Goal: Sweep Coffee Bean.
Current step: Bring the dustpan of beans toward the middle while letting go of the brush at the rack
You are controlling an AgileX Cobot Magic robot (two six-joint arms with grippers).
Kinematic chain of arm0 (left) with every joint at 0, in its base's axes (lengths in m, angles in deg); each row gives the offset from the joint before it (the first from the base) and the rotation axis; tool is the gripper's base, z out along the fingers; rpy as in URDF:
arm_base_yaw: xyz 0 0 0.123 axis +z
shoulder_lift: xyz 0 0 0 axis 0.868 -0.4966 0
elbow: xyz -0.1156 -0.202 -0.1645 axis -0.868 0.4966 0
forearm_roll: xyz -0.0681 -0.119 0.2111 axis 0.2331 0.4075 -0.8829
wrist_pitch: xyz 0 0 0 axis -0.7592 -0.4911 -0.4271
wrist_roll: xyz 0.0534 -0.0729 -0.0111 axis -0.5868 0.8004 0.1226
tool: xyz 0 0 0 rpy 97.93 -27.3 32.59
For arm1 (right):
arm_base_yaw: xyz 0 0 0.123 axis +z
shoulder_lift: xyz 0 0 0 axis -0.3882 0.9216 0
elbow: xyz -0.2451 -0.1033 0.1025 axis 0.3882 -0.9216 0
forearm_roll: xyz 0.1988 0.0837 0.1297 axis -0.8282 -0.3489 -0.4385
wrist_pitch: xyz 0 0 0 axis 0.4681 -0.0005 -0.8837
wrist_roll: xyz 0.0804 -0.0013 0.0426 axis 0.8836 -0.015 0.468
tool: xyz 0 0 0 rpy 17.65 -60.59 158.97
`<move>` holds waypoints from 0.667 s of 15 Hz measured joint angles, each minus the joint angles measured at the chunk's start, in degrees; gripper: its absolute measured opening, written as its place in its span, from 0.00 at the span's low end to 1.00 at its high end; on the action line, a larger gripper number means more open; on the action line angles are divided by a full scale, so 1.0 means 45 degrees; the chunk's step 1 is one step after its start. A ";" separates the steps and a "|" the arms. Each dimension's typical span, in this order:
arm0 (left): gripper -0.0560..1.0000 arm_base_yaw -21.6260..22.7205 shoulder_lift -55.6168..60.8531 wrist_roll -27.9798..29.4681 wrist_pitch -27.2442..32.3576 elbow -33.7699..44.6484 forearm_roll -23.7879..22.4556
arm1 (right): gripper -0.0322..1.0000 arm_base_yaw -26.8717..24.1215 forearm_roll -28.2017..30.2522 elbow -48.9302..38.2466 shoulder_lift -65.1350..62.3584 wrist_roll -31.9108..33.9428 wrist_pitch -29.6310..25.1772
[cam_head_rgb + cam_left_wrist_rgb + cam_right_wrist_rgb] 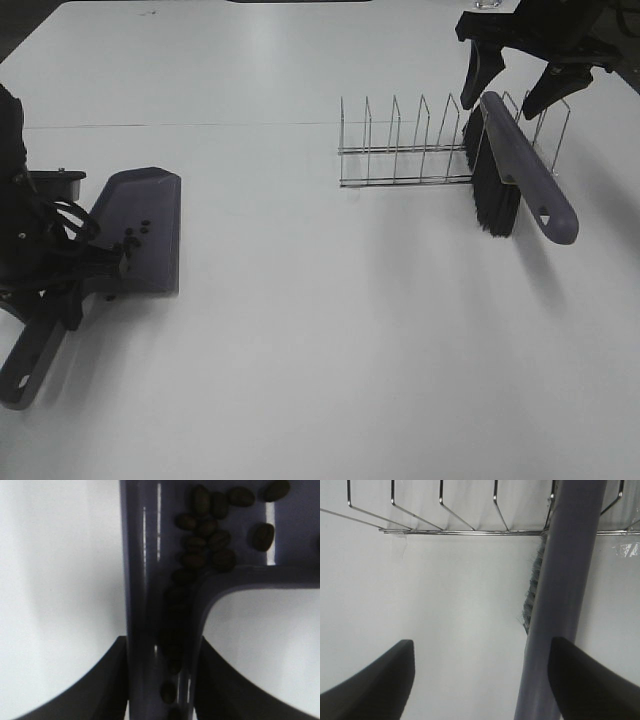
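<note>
Gripping, left side: left gripper (85, 270) is clamped on the dustpan's (140, 230) handle near the front left of the table (300, 360); the wrist view shows dark fingers (100, 680) pressed to either side of the purple stem.
Dustpan: smooth, glossy purple plastic, a flat scoop with a long handle ending in a hang-hole; it looks held level, I'd guess so nothing rolls out.
Coffee bean: the coffee bean (210, 535) lot lies inside the pan, small dark matte ovals bunched at the back of the scoop, some trailing down the handle's channel; I see one loose on the table.
Table: plain white, matte, bare in the middle.
Rack: wire rack (400, 150), thin shiny metal loops, stands farther back.
Brush: brush (515, 170) leans in the rack's right end, purple handle, stiff black bristles, apparently parked.
Right gripper: right gripper (520, 85) hovers above the brush, jaws spread wide, holding nothing.
Progress: sweeping looks essentially finished.
</note>
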 joint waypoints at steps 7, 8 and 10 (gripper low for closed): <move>0.36 0.0000 -0.0369 -0.0102 -0.0624 0.0000 0.0115 | 0.67 0.0000 0.0000 0.0000 0.0000 0.0000 0.0000; 0.39 0.0000 -0.0369 -0.0166 -0.0624 0.0000 0.0242 | 0.67 0.0000 0.0000 0.0000 0.0000 0.0000 0.0000; 0.55 0.0000 -0.0369 -0.0216 -0.0573 0.0000 0.0471 | 0.67 0.0000 0.0000 0.0000 0.0000 0.0000 0.0000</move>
